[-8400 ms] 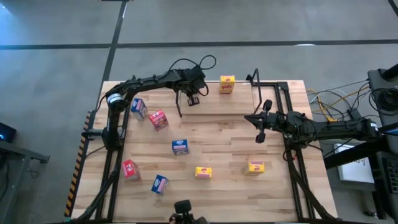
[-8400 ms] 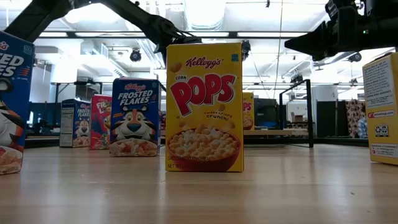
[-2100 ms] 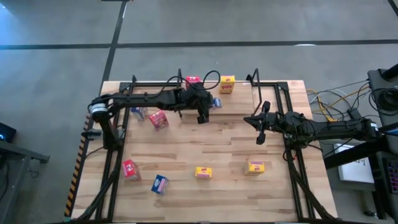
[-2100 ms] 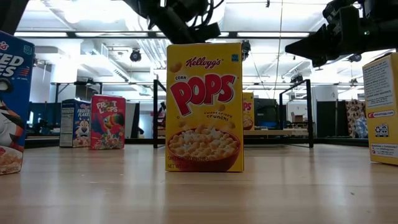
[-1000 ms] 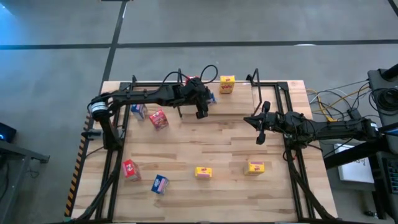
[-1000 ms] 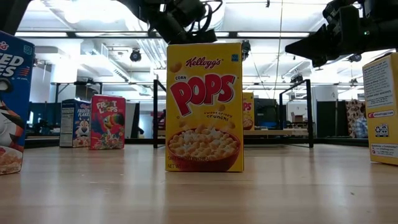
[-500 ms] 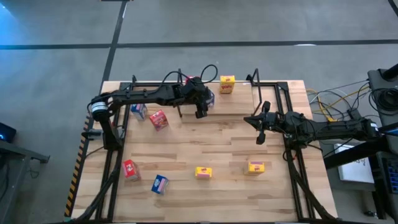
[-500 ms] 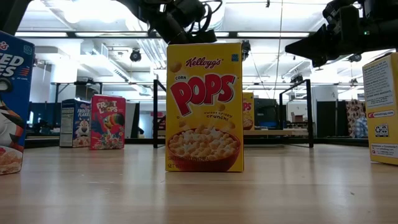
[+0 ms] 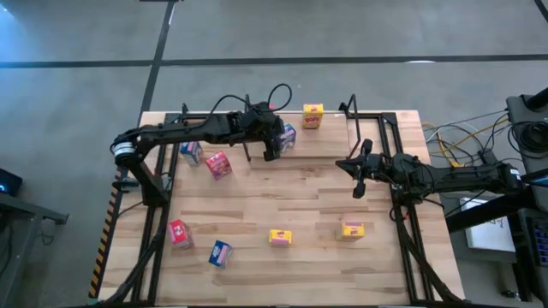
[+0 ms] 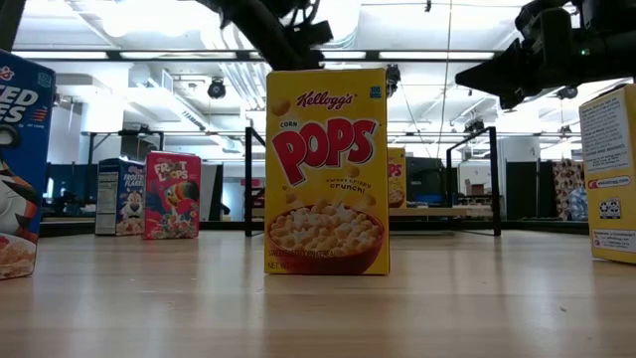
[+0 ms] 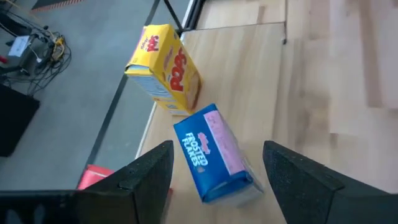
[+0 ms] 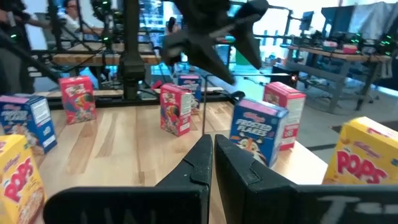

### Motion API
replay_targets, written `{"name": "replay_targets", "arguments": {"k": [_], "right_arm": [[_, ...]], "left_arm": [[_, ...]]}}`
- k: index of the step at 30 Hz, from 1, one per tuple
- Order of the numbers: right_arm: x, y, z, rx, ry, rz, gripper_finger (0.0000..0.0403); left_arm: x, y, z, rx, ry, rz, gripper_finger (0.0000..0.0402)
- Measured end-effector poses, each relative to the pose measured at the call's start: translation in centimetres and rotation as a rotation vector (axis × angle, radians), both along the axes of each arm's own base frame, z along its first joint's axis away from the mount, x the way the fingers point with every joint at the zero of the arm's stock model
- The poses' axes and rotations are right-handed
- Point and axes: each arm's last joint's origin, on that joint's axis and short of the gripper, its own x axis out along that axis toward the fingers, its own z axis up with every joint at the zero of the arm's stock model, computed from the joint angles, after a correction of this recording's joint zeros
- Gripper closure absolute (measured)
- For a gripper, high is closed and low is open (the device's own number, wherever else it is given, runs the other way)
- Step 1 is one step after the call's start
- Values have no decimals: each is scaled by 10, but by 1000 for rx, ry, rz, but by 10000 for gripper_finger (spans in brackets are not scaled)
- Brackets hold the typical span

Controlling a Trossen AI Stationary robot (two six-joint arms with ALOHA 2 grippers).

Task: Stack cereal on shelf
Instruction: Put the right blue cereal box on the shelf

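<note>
- left gripper (image 9: 272,152) over the shelf (image 9: 330,147) at table's far edge, fingers (image 11: 146,171) spread wide, gripping nothing
- blue cereal box (image 11: 214,152) stands free on shelf board below the fingers, beside red box (image 9: 266,109); yellow box (image 9: 312,115) further along
- right gripper (image 9: 359,186) near table's right edge, closed, empty
- six more boxes on the table (image 9: 308,205)

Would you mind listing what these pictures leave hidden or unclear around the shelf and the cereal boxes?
- Red box, left wrist view: mostly covered by a left gripper finger; label unreadable.
- Blue box on the shelf, high view: partly under the left arm; whether it stands level is unclear.
- Blue box, low view: cut by the picture's edge.
- Box labels, high view: too small to read.
</note>
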Motion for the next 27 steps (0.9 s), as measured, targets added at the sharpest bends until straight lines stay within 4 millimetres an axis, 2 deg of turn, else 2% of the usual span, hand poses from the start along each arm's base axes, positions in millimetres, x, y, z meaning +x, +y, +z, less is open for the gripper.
{"name": "replay_targets", "arguments": {"k": [5,11,16,22,27], "right_arm": [[0,-1,3,25,-1,-19,394],[1,-1,13,83,80,-26,394],[0,-1,18,121,158,-37,394],[0,-1,26,83,139,-34,394],[5,-1,44,57,120,-32,394]], "left_arm": [[-1,-23,5,-15,-15,-46,170],[1,-45,-11,-19,10,-107,170],[-2,-50,-32,-11,-27,-121,170],[-11,-51,-44,14,-140,-121,170],[-18,-51,-57,40,-183,-127,170]]}}
